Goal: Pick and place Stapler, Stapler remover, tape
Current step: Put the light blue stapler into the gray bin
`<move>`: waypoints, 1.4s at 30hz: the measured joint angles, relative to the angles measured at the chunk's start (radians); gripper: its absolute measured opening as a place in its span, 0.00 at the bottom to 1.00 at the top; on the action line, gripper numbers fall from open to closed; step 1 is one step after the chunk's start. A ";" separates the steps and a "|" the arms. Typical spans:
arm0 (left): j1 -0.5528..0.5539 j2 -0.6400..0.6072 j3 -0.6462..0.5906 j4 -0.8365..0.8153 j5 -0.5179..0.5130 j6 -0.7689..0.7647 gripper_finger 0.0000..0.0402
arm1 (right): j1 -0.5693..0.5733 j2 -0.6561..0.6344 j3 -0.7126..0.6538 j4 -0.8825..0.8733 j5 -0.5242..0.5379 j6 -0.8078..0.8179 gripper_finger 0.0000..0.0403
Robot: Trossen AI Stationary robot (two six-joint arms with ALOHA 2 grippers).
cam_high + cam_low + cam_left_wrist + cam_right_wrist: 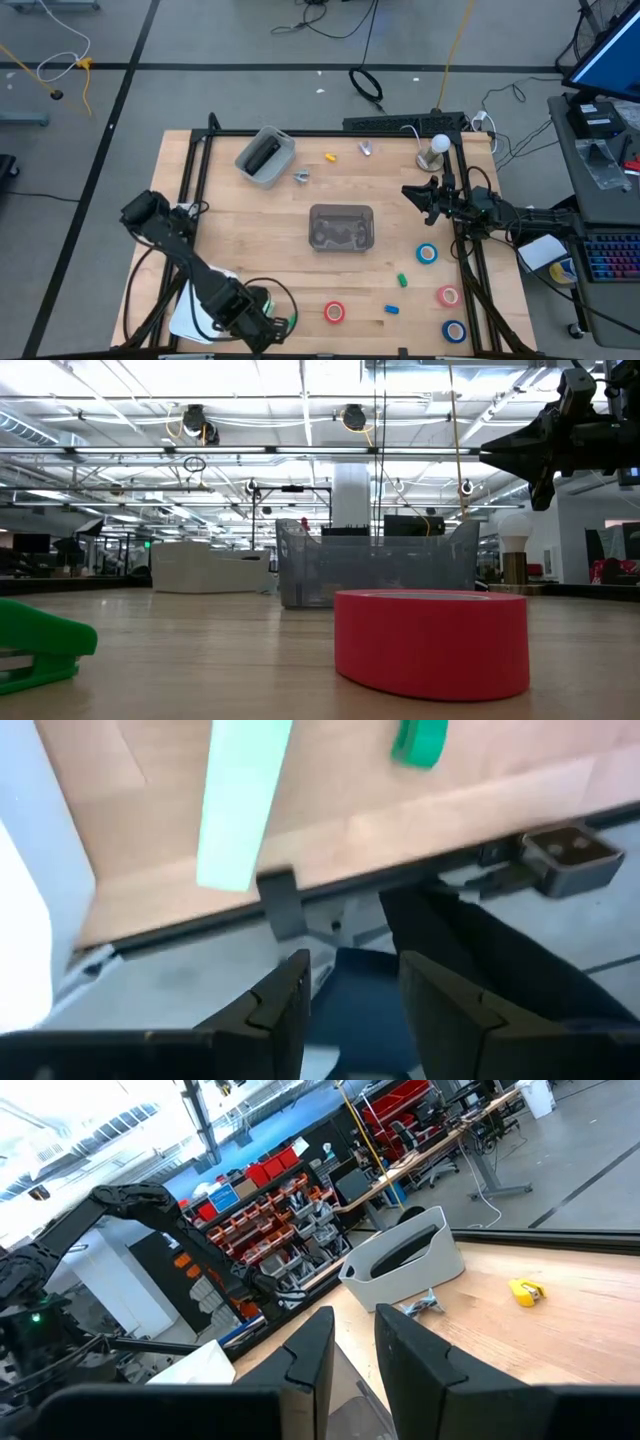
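Stapler (240, 800), pale mint green, is lying flat on the wooden table (230, 230) close to its near edge, well apart from the clear bin (341, 227) at the middle and on the left arm's side of it. You are looking at the left gripper (350, 1005) hanging above that edge, higher than the black frame rail (300, 905), its fingers spread and holding nothing. The right gripper (420, 200) is hovering just beyond the bin's right side, also spread and empty.

Two staple removers (302, 177) are lying behind the bin, one close to it and one farther back. Four tape rolls are lying flat in front of the bin and to its right: a red roll (334, 312), a blue roll (427, 253), a pink roll (447, 295) and a second blue roll (454, 330).

The likely trouble is sitting on the left. Bringing that gripper down to the table is risking a knock against the rail, and a low or skewed approach could be nudging the stapler toward the edge and off it. A grip taken near one end of the long bar could be letting it swing and slip on the carry to the bin. On the right, the flat rolls are offering little to pinch, so a finger landing on a rim may be sending one skidding.
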 joint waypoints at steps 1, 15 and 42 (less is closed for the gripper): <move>0.004 0.003 0.000 -0.003 -0.003 0.005 0.38 | 0.000 0.000 0.000 0.000 0.000 0.000 0.17; -0.019 0.012 0.000 -0.030 -0.140 0.096 0.38 | 0.000 0.000 0.000 -0.008 0.000 0.000 0.17; -0.020 0.097 0.000 -0.048 -0.070 0.156 0.73 | 0.000 0.000 0.000 -0.010 0.000 -0.001 0.17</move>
